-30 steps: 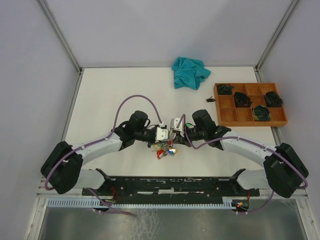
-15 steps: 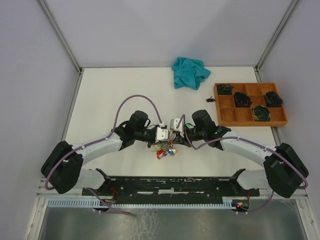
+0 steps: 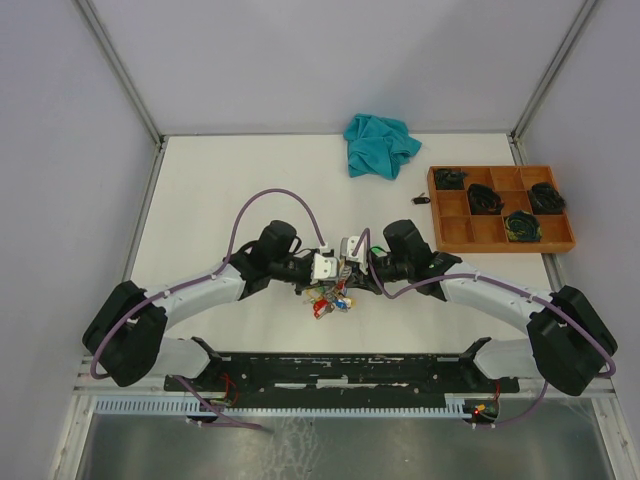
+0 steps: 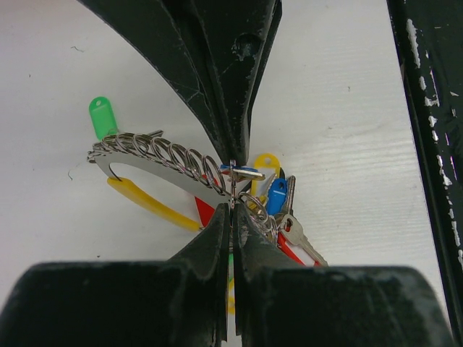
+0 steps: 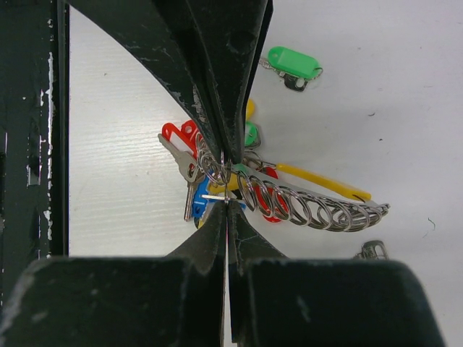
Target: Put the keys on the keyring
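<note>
Your left gripper (image 4: 231, 217) and right gripper (image 5: 226, 217) meet tip to tip. Each has its fingers pressed together on the thin wire of the keyring (image 4: 153, 169). The ring is at mid-width of the worktop (image 3: 220, 190), toward its near edge. Keys (image 4: 291, 225) with blue, red and yellow tags bunch at the pinch point. One green tag (image 5: 293, 63) lies apart on the worktop.

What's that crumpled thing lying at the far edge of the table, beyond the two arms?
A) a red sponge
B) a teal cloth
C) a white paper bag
B: a crumpled teal cloth lies at the back of the white table, just left of the wooden tray.
</note>
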Action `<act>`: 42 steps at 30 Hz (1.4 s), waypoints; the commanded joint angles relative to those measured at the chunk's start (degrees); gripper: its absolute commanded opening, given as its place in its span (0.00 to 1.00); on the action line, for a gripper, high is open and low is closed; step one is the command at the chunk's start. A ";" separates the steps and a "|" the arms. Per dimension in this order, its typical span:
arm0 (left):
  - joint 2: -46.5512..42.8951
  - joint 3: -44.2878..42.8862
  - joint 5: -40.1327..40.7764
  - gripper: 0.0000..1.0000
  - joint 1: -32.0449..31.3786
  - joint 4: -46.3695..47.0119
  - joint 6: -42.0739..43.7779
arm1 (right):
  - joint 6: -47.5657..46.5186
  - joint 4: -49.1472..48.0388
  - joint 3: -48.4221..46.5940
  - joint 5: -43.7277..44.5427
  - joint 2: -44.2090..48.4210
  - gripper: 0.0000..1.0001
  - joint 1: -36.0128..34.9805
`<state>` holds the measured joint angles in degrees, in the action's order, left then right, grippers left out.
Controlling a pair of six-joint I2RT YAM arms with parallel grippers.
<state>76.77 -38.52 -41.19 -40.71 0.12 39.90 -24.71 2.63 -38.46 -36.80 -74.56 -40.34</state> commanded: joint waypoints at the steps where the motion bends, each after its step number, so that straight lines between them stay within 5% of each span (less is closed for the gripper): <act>1: 0.23 -2.52 -3.12 0.03 -0.16 2.16 -2.35 | 1.95 -6.41 -2.06 -1.06 1.88 0.01 -0.87; 42: 0.66 -3.83 -1.88 0.03 -0.25 4.27 -10.01 | 1.02 -5.74 -4.09 -4.40 0.33 0.01 -2.65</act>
<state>77.28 -38.83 -42.19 -40.32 0.49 34.41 -21.08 -0.60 -38.50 -37.43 -74.74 -41.25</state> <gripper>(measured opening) 0.046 0.009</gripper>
